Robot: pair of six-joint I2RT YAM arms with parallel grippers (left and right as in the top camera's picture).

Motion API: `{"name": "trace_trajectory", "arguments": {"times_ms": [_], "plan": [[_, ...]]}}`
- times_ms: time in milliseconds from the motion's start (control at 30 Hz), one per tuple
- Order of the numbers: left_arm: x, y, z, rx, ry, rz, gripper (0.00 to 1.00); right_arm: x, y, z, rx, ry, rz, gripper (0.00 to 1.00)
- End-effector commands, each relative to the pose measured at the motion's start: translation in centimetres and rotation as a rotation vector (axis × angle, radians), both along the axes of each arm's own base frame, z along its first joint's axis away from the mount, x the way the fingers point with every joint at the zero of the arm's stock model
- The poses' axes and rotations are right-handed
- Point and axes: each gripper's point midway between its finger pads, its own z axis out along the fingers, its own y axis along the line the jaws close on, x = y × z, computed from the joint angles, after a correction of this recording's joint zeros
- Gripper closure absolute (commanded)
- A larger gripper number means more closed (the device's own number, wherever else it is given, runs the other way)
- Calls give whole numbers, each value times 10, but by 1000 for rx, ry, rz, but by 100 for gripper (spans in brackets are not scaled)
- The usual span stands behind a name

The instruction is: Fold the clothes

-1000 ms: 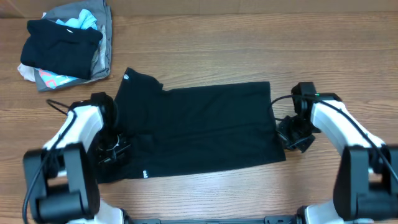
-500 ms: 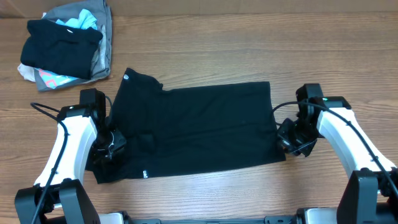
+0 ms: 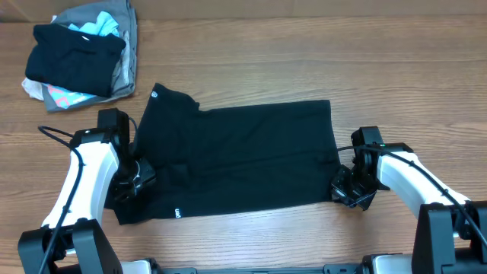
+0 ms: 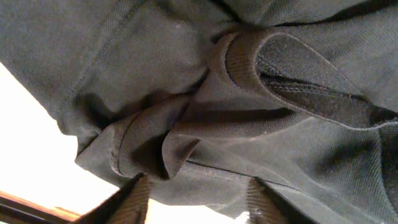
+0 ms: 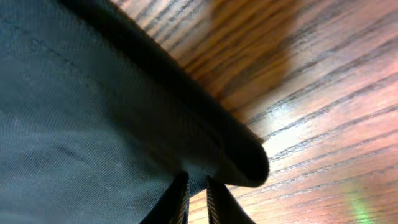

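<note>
T-shirt [image 3: 243,152] unmoved, right tool [image 3: 342,192] lower (pinching, seemingly)

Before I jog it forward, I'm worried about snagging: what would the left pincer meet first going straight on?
Likely the bunched fold of the black T-shirt, just ahead of the open left pincer; depth is unclear.

One wood-grained counter [image 3: 251,46] was noted. Arms numbered two: left arm [image 3: 84,171], right arm [image 3: 411,171]. Claws numbered two, one per arm: left claw [image 3: 131,181], right claw [image 3: 346,190]. One black T-shirt [image 3: 243,156] was counted, bearing two small white marks: collar mark [image 3: 154,94], hem mark [image 3: 176,213]. One garment heap [image 3: 80,53] was counted; four colours showed in it: black, grey, light blue, pink.
</note>
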Motion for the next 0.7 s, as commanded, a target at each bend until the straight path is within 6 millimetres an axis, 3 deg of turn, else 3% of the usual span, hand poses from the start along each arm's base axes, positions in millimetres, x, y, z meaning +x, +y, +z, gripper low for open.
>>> {"name": "trace_trajectory", "arguments": {"times_ms": [0, 67, 433, 533, 667], "plan": [[0, 0, 2, -8, -8, -8, 42, -12, -9, -3, -73, 59, -112, 92], [0, -1, 2, -8, -6, -8, 41, -16, -14, -3, -108, 85, -151, 96], [0, -1, 2, -9, -6, -15, 40, -35, -24, 5, -197, 168, -297, 96], [0, -1, 2, -9, -6, -15, 40, -28, -23, 15, -181, 102, -287, 96], [1, 0, 2, -8, -10, -15, 39, -2, -15, 45, -96, -95, -160, 96]]}}
